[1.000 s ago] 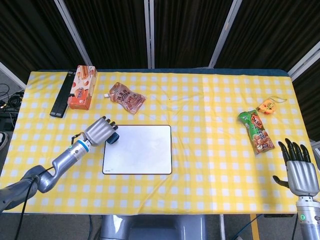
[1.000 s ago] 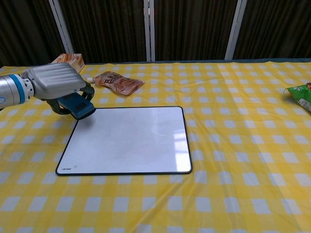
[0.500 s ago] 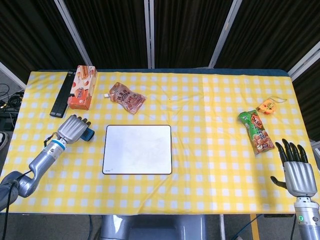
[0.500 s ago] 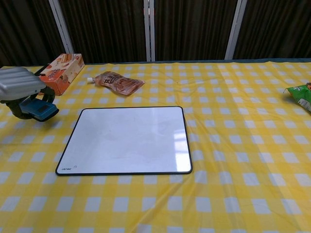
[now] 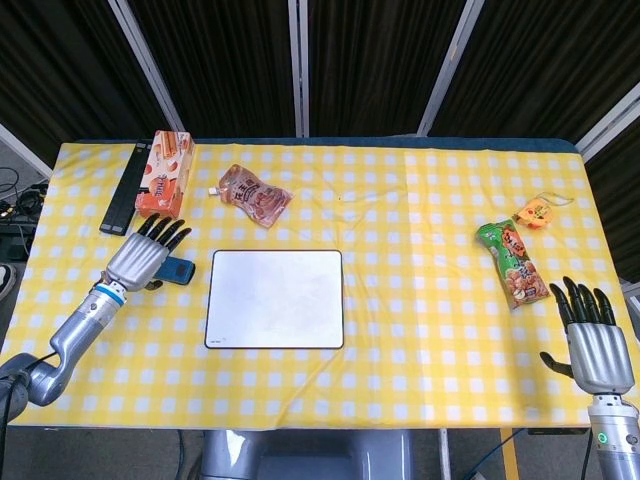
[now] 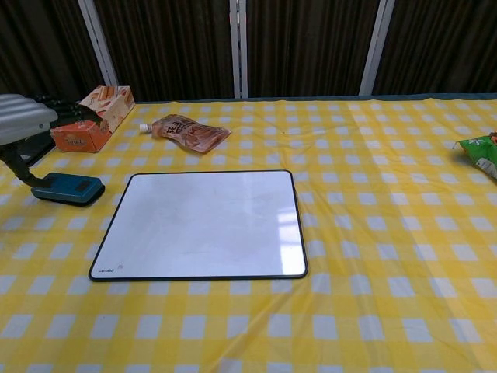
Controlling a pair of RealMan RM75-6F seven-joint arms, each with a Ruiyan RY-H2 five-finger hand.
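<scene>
A blue whiteboard eraser lies flat on the yellow checked cloth, just left of the white whiteboard. My left hand hovers over the eraser's left end with its fingers stretched out and apart. Its thumb reaches down to the eraser's left edge; I cannot tell if it touches. My right hand stands at the table's front right corner, fingers spread and holding nothing. The chest view does not show it.
An orange snack box and a black bar lie at the back left. A brown pouch lies behind the board. A green snack packet and a small orange item are at the right.
My left hand carried the eraser left off the whiteboard's corner, set it down on the cloth and opened its fingers. The right hand shifted only slightly.
</scene>
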